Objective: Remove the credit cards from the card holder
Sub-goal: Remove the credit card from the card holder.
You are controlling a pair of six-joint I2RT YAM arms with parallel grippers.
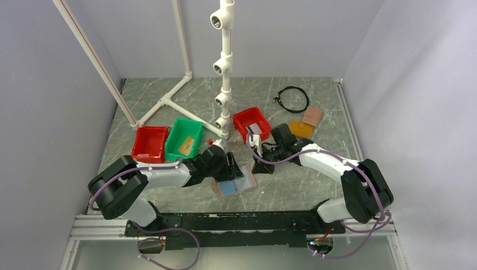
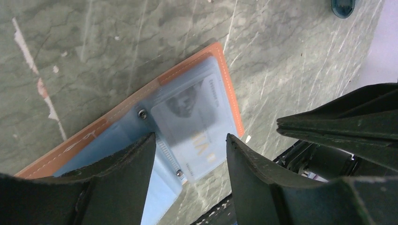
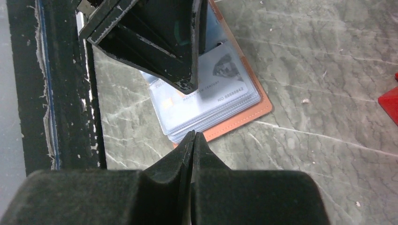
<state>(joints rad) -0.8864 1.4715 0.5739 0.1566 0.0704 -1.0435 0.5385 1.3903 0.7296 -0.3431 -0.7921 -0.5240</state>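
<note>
I see the holder (image 1: 235,183) lying open and flat on the grey marbled table (image 1: 292,188). It is at 6 o'clock from the white pipe stand (image 1: 225,67) and close to the black rail (image 1: 236,220). Its tan leather rim carries pale stitching. Inside are glossy, pale blue clear sleeves pinned by small metal rivets. A grey-white card (image 2: 192,123) with a printed portrait sits in the top sleeve, over a squared stack of more sleeves.

My left gripper (image 2: 190,140) reaches in low from 9 o'clock, its matte black fingers spread astride that sleeve. I cannot tell whether they touch it. My right gripper (image 3: 193,137) leans in from 2 o'clock, fingers pressed together on nothing, tips just beside the holder's edge.

Bare table lies open at the holder's 3 o'clock. The rail crowds its 6 o'clock side.
</note>
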